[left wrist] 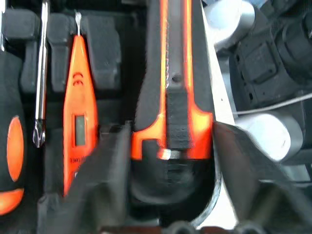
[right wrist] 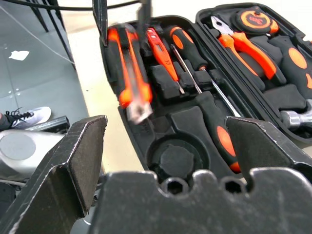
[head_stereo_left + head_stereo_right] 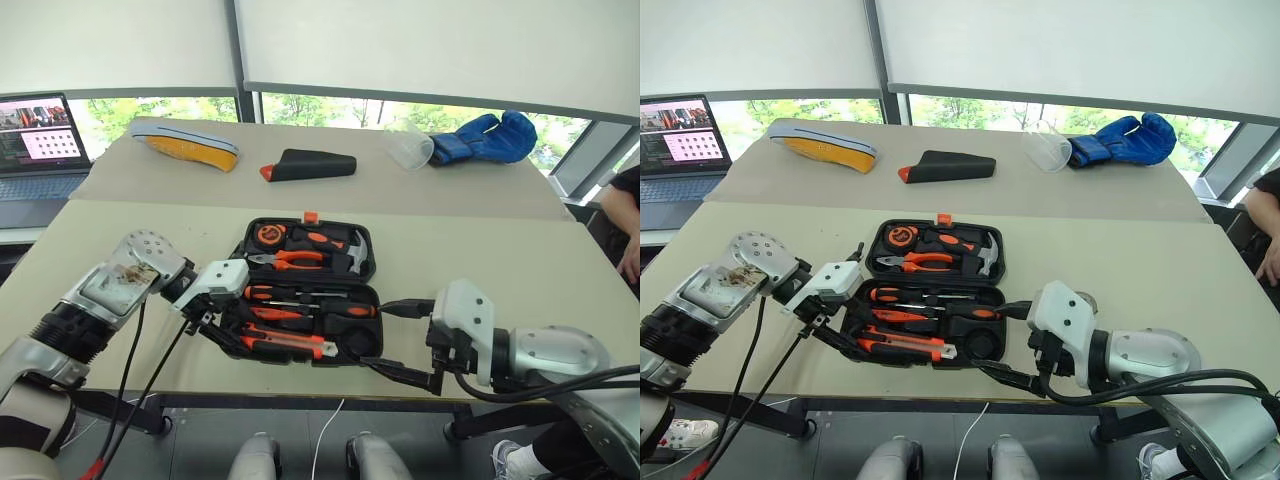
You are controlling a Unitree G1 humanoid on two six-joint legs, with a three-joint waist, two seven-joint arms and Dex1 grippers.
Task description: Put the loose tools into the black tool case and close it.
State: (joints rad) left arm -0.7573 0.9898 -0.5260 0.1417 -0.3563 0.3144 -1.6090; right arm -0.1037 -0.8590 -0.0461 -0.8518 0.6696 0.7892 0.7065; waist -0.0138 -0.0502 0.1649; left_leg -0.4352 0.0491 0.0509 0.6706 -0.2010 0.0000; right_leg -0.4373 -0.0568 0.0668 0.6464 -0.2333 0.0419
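Tool case: the black tool case [image 3: 310, 290] lay open at the counter's [image 3: 520, 260] near edge, tools seated in its slots.
Utility knife: the utility knife [image 3: 287, 342] rested in the nearest slot.
Left gripper: the left gripper [image 3: 222, 335] straddled the knife's end, fingers parted.
Right gripper: the right gripper [image 3: 400, 340] stood wide beside the case's right end, holding nothing.

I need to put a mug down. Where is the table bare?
Bare: far right of the table, between the black tool case and the blue glove. Crowded: the front edge, where both end effectors flank the case.
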